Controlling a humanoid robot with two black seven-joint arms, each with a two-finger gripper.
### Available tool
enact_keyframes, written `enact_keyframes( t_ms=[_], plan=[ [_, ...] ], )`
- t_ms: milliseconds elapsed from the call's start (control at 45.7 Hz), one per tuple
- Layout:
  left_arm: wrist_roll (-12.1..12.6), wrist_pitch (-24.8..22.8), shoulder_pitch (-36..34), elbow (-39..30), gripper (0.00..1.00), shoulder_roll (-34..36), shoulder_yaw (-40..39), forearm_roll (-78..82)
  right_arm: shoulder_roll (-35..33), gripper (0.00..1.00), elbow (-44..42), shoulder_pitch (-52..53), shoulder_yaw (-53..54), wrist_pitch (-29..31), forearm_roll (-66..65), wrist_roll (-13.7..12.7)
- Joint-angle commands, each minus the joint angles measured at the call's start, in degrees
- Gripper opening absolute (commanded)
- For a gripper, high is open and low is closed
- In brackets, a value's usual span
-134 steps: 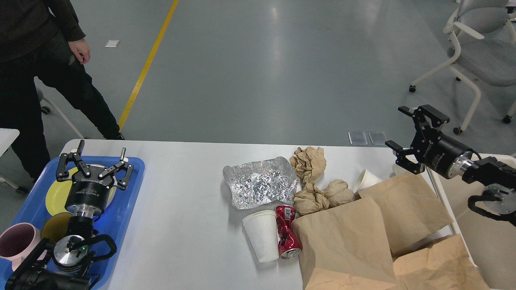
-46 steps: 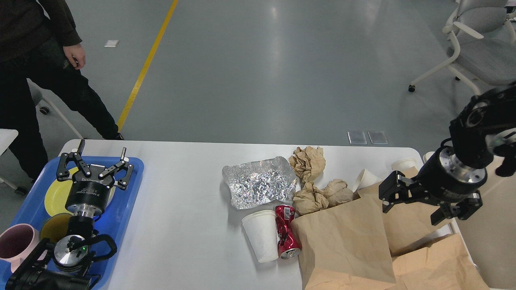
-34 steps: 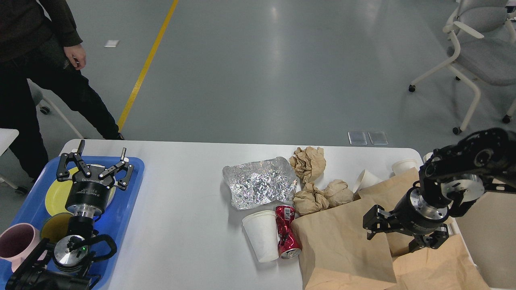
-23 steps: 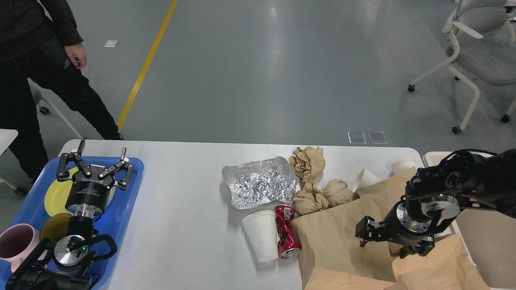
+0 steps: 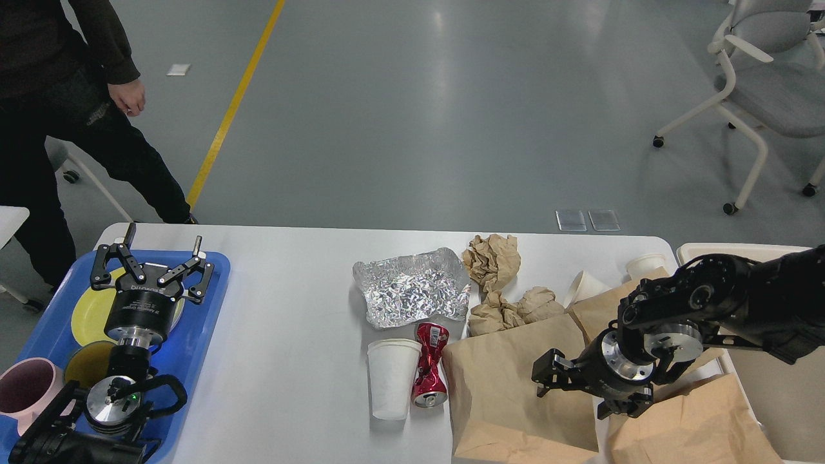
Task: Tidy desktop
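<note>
Desktop (image 5: 290, 361) mostly untidied: foil (image 5: 410, 287), paper wads (image 5: 493, 258), cups (image 5: 391, 377), can (image 5: 430, 366) and bags (image 5: 509, 386) all remain; right gripper (image 5: 573, 393) sits low on a bag, grasp indeterminate; left gripper (image 5: 151, 267) released over the tray (image 5: 206, 322).

The white table (image 5: 296, 361) holds a blue tray (image 5: 193, 335), shiny foil (image 5: 409, 287), a white cup (image 5: 390, 380), a red can (image 5: 430, 374), crumpled paper balls (image 5: 493, 258) and brown paper bags (image 5: 509, 386)
</note>
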Motion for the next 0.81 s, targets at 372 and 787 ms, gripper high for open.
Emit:
enact_keyframes(
  t_ms=[372, 787],
  plan=[
    [-0.08, 0.0, 0.0, 0.0, 0.96, 0.0, 0.0, -0.01, 5.37, 0.23, -1.17, -7.94, -0.02, -11.21, 0.09, -0.29],
    [0.0, 0.0, 0.0, 0.0, 0.96, 0.0, 0.0, -0.01, 7.13, 0.0, -2.49, -9.44, -0.46, -11.91, 3.26, -0.56]
  ],
)
